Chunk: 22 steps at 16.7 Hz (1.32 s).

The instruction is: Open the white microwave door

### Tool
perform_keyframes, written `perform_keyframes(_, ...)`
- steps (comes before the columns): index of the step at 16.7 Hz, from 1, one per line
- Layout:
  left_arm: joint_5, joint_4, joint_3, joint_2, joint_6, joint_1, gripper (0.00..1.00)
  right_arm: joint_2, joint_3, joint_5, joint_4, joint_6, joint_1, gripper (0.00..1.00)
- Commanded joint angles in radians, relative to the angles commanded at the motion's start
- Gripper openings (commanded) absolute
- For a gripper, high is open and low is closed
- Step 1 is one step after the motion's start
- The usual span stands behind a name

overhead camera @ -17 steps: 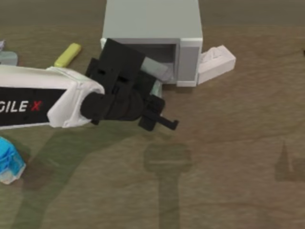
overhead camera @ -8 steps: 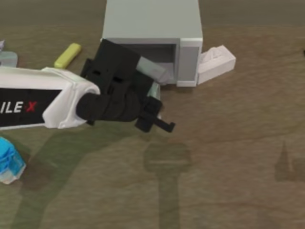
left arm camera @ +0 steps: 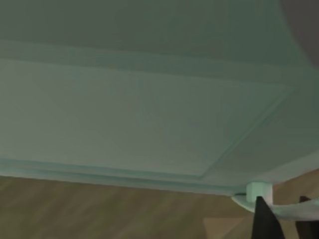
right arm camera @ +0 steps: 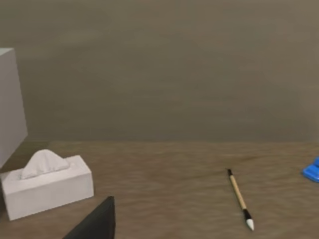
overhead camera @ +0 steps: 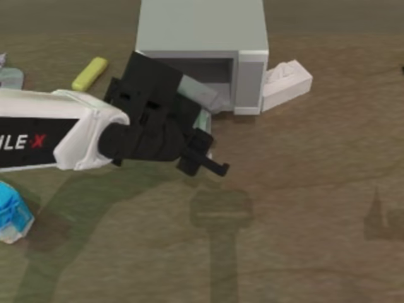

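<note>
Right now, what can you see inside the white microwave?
The microwave door is swung partly open, with the left gripper at its edge. Through the gap, the white microwave shows only a dark grey cavity, with nothing visible inside it. The left arm and door cover the cavity's left part.

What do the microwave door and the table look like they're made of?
The microwave door looks like a translucent, grey-green glass or plastic pane in a white frame: smooth, with a faint sheen. Its handle, pinched by the left end effector, looks like white plastic. The table looks like matte brown wood, going by its streaky grain. It's rendered, so these are only appearances.
</note>
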Motion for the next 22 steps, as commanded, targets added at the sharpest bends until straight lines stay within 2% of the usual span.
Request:
perform_keyframes(18,0.0,0.0,0.0,0.0,0.0,0.0,0.0,0.0,0.0,0.0,0.0,0.0,0.0,1.0)
perform_keyframes(22,0.023,-0.002,-0.009,-0.007,0.018,0.005,0.0,0.0,0.0,0.0,0.0,0.0,0.0,1.0)
